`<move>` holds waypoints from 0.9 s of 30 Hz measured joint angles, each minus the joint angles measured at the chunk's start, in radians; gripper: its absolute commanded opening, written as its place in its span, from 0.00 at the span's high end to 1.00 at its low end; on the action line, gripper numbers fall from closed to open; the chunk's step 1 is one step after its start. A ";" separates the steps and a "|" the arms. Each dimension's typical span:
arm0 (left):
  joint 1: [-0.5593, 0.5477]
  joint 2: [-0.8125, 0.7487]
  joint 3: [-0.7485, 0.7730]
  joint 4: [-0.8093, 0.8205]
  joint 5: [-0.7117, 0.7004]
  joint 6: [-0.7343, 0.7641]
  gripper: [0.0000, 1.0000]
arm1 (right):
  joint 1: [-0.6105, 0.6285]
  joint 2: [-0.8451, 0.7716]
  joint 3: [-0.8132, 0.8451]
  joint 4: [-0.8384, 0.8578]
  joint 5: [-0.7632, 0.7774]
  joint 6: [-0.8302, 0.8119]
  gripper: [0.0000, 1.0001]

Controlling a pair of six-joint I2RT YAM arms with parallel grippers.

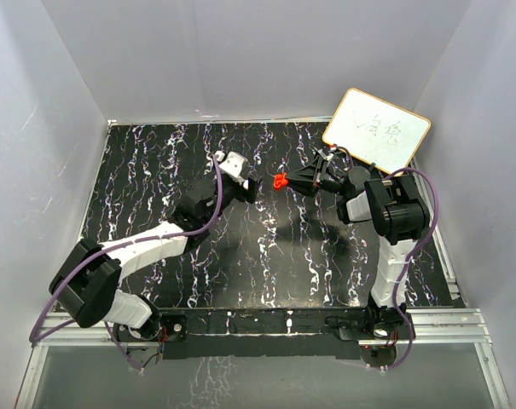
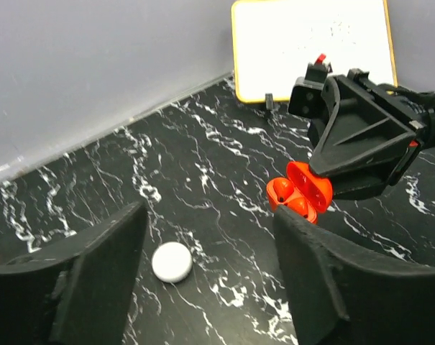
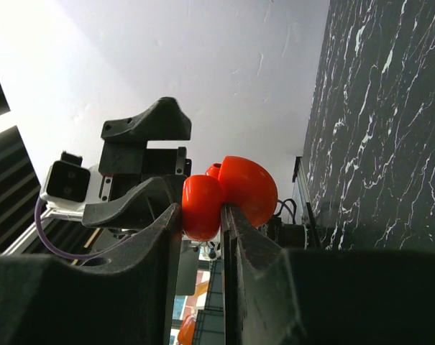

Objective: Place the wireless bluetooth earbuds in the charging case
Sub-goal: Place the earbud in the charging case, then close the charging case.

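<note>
Clamping the open charging case (image 1: 281, 181) at upper centre, the right gripper (image 3: 203, 219) needs a firm hold on its sides (glossy, light, probably slippery); left gripper (image 2: 210, 230) jaws stand apart.

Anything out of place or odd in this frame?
Nothing looks damaged or spilled. One oddity: a white round spot, likely a light's reflection, shows on the table by the open left tool, apart from the red case the right tool holds.

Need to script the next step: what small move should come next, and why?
Probably ease the open, empty left hand toward the charging case and press its lid shut. The right hand grips the case with the lid open, and the earbuds appear seated inside, though that is hard to confirm.
</note>
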 measured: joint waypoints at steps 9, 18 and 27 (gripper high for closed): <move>0.006 0.059 -0.002 -0.109 -0.013 -0.136 0.01 | 0.000 0.000 -0.001 0.000 -0.015 -0.029 1.00; 0.005 0.100 -0.119 0.043 0.056 -0.131 0.01 | 0.000 0.008 0.019 0.000 0.013 -0.013 1.00; -0.035 0.246 -0.114 0.211 0.094 -0.071 0.01 | 0.000 0.012 0.028 0.000 0.035 0.004 1.00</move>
